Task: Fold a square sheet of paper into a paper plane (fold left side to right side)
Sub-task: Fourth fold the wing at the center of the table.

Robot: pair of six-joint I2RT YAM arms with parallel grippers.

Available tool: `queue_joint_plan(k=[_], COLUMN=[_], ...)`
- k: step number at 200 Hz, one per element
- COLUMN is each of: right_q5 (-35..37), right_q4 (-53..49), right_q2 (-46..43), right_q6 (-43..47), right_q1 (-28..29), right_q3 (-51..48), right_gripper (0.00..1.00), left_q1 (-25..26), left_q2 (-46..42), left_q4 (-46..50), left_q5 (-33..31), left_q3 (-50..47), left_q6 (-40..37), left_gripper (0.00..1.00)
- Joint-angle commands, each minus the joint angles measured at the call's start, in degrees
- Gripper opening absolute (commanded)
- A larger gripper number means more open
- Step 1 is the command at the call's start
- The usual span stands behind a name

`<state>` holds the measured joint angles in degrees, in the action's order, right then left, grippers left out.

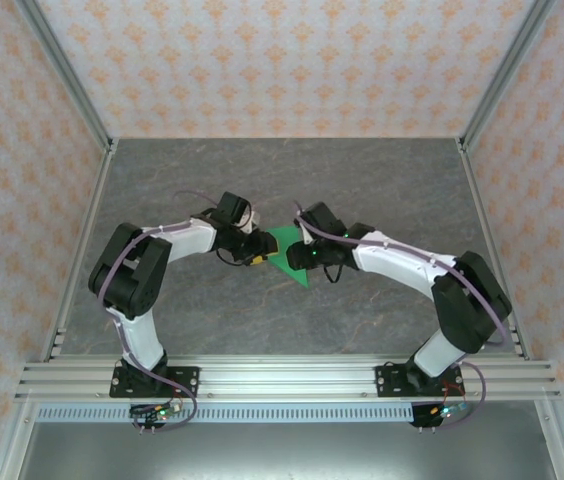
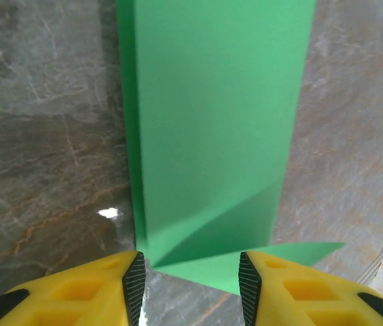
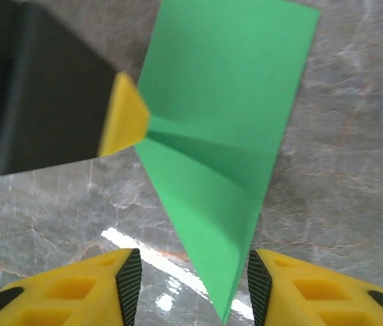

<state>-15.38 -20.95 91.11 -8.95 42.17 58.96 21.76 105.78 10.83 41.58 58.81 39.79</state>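
Note:
The bright green sheet of paper (image 1: 287, 252), folded into a narrow pointed paper plane shape with layered flaps, lies flat on the table between both arms. My left gripper (image 1: 253, 250) is at its left side. In the left wrist view the left gripper (image 2: 191, 288) is open, and the folded corner of the paper (image 2: 212, 136) shows between its pads, touching neither. My right gripper (image 1: 305, 256) is at the paper's right side. In the right wrist view it (image 3: 190, 288) is open too, with the tip of the paper (image 3: 219, 204) lying loose below the pads.
The grey marble-patterned table top (image 1: 382, 190) is ringed by patterned walls and metal frame posts (image 1: 82, 230). A rail (image 1: 282, 378) with both arm bases runs along the near edge. The left gripper's yellow finger (image 3: 125, 115) touches the paper's edge in the right wrist view.

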Motion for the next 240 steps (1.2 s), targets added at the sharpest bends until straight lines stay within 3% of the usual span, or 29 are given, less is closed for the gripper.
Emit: queue_joint_plan(k=[1, 42, 101, 137, 192, 240], right_q5=[3.83, 5.47, 8.41, 9.93, 10.87, 11.72], right_q4=[4.72, 8.45, 8.81, 8.82, 9.34, 9.42], right_q2=[-0.17, 0.42, 3.16, 4.95, 7.67, 8.73], right_q6=[4.35, 7.46, 8.81, 9.08, 8.95, 8.87], right_q1=[1.67, 4.43, 5.9, 5.9, 5.9, 5.88], right_q3=[-2.59, -5.53, -5.42, -4.88, -3.5, -2.73], right_gripper=[0.51, 0.52, 0.53, 0.57, 0.56, 0.5], left_q1=[-0.21, 0.1, 0.65, 0.69, 0.92, 1.0], left_q2=[1.33, 3.06, 2.82, 1.77, 0.48, 0.04], left_q4=[-1.66, -2.3, -3.0, -2.96, -2.49, -1.61], left_q5=[-0.17, 0.31, 1.39, 2.01, 2.88, 2.99], left_q3=[1.36, 2.27, 3.98, 4.61, 5.61, 6.58], left_q6=[2.04, 3.33, 4.46, 5.05, 6.07, 6.79], left_gripper=[0.47, 0.49, 0.37, 0.35, 0.36, 0.36])
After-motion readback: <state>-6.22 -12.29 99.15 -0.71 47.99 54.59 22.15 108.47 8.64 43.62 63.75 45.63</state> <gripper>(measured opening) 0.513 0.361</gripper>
